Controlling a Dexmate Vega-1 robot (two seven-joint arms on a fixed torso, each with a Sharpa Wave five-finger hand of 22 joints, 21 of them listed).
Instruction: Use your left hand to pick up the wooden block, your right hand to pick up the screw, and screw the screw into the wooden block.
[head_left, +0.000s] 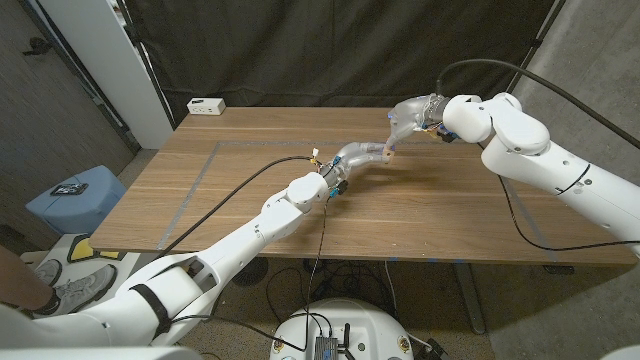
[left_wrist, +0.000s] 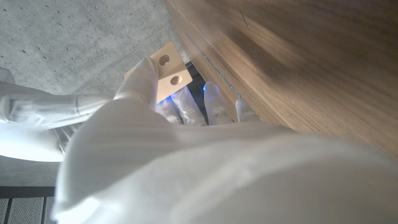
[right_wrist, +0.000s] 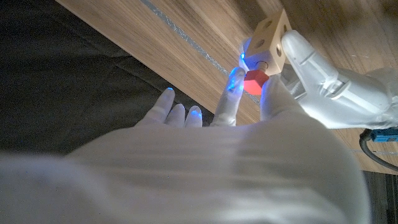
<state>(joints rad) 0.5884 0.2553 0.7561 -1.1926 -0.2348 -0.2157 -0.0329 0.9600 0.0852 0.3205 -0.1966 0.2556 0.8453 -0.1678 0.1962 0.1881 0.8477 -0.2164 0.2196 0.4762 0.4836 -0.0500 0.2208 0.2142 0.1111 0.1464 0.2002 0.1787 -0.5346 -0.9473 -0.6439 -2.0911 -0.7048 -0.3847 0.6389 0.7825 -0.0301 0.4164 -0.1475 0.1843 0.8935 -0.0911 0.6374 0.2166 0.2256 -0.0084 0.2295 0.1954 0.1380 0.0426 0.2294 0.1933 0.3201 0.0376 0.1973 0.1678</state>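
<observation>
- Our left hand (head_left: 358, 157) grips the wooden block (right_wrist: 268, 38), light and stiff.
- Our right hand (right_wrist: 261, 93) pinches the red-headed screw (right_wrist: 254, 81) against it; small, slippery, best held by the head.

The table (head_left: 420, 215) is warm brown wood with a streaked grain and thin grey tape lines. Both arms are glossy white; the left hand (head_left: 358, 157) and right hand (head_left: 408, 115) are pale translucent white, with blue light glowing on the fingertips (right_wrist: 235, 78). The wooden block (right_wrist: 268, 38) is light tan. The screw (right_wrist: 254, 81) has a red head. A black curtain (head_left: 330, 45) hangs at the far side, and a white box (head_left: 206, 105) sits on the far left corner.
</observation>
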